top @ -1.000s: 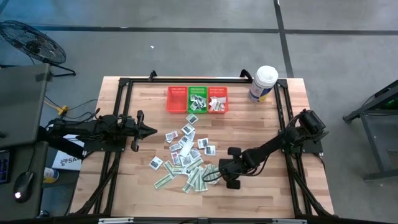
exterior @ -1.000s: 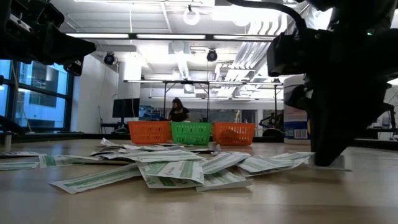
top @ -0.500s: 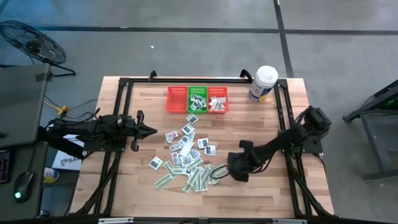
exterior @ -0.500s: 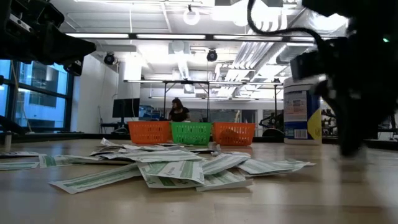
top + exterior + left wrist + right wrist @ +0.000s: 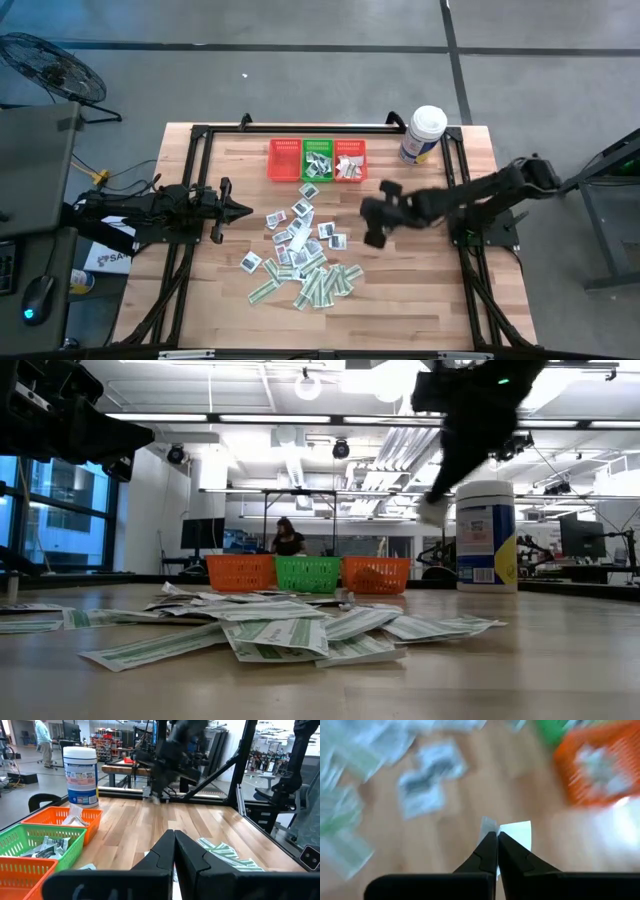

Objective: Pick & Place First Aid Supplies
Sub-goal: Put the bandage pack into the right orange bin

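Note:
The first aid supplies (image 5: 300, 255) lie scattered in a loose pile of white and green-striped packets at the table's middle. My right gripper (image 5: 373, 238) hangs high above the bare wood right of the pile, tipped down and shut on one small white packet (image 5: 515, 832). That packet shows in the low view as a pale scrap (image 5: 432, 510) under the dark fingers. At the table's left, my left gripper (image 5: 245, 209) waits level and shut, with nothing in it. My right gripper pinches the white packet by one edge (image 5: 496, 831) between its two fingertips. The fingers come slanting down from the table's right. The packet sticks out past the fingertips, lifted clear of the table.
Three small baskets stand in a row at the far edge: red (image 5: 285, 160), green (image 5: 318, 160) and red (image 5: 350, 160), the latter two holding packets. A white tub (image 5: 423, 135) stands at the far right. Bare wood lies right of the pile.
My right gripper has risen from the pile's right edge and swung toward the table's far edge and the baskets, tipping less steeply. The white packet has come up with it, lifted clear of the table.

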Motion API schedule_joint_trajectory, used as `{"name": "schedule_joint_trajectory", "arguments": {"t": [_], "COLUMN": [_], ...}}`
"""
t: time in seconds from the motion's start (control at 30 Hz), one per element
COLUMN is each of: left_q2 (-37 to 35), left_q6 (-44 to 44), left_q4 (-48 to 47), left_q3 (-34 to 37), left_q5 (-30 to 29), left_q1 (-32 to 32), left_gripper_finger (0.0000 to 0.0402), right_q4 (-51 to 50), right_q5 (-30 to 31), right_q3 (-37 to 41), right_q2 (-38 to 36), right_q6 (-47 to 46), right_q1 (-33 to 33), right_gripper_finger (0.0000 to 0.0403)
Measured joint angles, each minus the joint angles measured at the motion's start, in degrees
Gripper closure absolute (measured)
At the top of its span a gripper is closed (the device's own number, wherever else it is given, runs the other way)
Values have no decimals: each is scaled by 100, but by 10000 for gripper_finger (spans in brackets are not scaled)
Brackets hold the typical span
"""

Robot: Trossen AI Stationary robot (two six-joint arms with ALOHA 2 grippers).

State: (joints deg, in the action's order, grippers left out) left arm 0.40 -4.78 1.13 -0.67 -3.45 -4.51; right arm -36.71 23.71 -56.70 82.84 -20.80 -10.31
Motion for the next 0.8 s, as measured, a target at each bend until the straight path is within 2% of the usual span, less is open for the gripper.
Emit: {"name": "schedule_joint_trajectory", "arguments": {"t": [0.13,0.4,0.6,0.8], "left_q2": [-1,-1,0,0], "left_q6": [0,0,0,0], "left_q4": [0,0,1,0], "left_q3": [0,0,0,0], "left_q5": [0,-2,0,-2], "left_q1": [0,-1,-1,0], "left_gripper_finger": [400,400,400,400], "right_q4": [719,1608,1974,1960], "right_q5": [-363,-629,-775,-924], "right_q3": [-1,-3,-162,-724], "right_q2": [8,224,926,1617], "right_q6": [1255,2742,2624,2316], "right_q1": [870,2288,2977,3203], "right_gripper_finger": [403,403,403,403]}}
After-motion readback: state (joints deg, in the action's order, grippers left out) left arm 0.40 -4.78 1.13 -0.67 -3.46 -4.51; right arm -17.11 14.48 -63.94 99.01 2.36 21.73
